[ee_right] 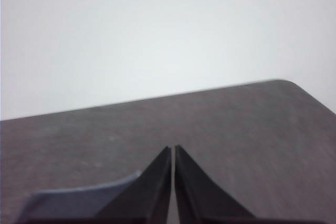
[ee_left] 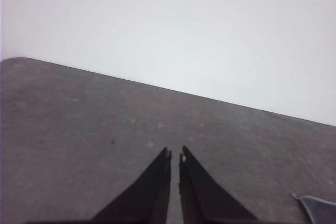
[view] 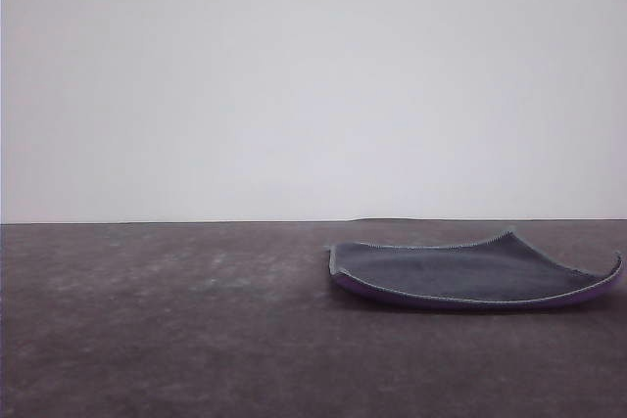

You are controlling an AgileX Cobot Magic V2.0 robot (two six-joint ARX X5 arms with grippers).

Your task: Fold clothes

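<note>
**Operator:** Cloth (view: 460, 276) is lying open on the table (view: 176, 320), off to my right side in the front view, dark grey face up. No fold in it that I can make out, so I'd judge the job hasn't started: every fold is still ahead of us.

**Observer:** What are the claws doing?

**Operator:** Left gripper (ee_left: 175, 155) has its two dark tapered fingers drawn nearly together, only a thin slit between the tips, nothing in them. It sits over bare table, with a corner of the cloth just peeking in at the edge of that wrist view. Right gripper (ee_right: 172, 149) is the same, pinched close and empty, and a pale grey stretch of the cloth shows right beside its fingers. It doesn't touch the fabric.

**Observer:** What's the material like?

**Operator:** Soft and thin by the look of it, roughly square, a matte napped grey on top and a bright purple underside showing along the near edge. A lighter stitched edging runs round the border. It isn't flat: the far corner and the right-hand edge curl upward, so it sits a bit dished. I'd expect it to drape and slide easily on that mottled, dull brown-grey tabletop.
</note>
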